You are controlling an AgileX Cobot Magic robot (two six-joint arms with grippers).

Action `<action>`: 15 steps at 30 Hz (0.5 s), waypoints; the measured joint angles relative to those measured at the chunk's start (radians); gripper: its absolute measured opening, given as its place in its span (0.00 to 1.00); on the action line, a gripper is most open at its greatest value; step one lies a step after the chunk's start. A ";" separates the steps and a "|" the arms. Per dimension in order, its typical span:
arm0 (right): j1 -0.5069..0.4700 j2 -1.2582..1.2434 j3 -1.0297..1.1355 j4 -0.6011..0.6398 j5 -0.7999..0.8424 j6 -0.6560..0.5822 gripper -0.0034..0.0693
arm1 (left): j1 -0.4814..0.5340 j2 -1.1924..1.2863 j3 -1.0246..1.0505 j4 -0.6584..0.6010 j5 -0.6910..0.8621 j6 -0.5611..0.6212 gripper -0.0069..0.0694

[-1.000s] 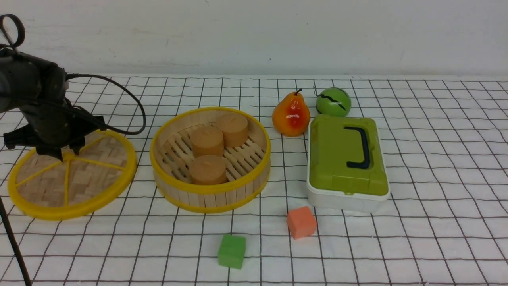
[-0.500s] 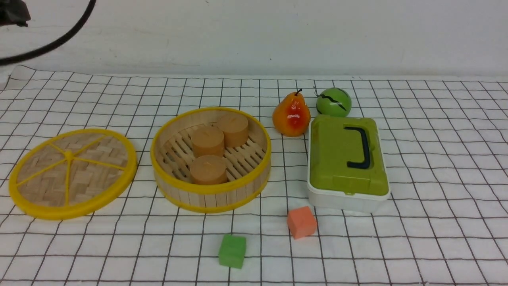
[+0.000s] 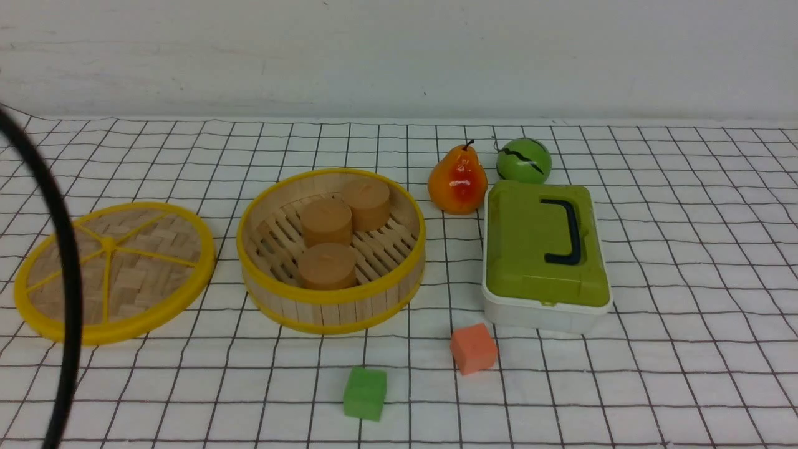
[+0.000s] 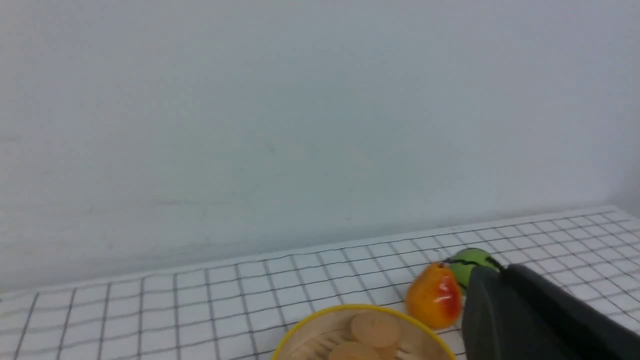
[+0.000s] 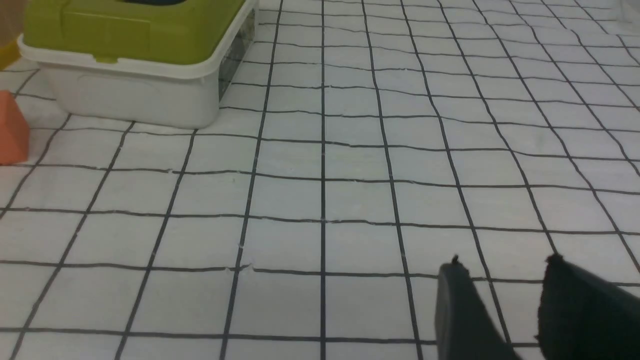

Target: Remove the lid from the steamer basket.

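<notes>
Gridded cloth bears the woven yellow-rimmed lid beside the steamer basket; left jaws closed, right jaws parted.

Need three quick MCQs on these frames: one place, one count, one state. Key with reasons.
1. Where is the lid relative to the steamer basket? A) on top of it B) behind it C) flat on the cloth, to its left
2. How many brown cylinders sit in the basket? A) three B) two C) five
3. The basket is: A) covered B) upright, uncovered C) tipped over
Key: 1 C, lid lies beside it; 2 A, three stand on the slats; 3 B, its inside shows.
</notes>
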 joint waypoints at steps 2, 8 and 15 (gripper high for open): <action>0.000 0.000 0.000 0.000 0.000 0.000 0.38 | 0.000 -0.050 0.027 -0.070 0.022 0.067 0.07; 0.000 0.000 0.000 0.000 0.000 0.000 0.38 | 0.000 -0.104 0.132 -0.221 0.071 0.149 0.07; 0.000 0.000 0.000 0.000 0.000 0.000 0.38 | -0.026 -0.104 0.181 -0.200 -0.067 0.226 0.07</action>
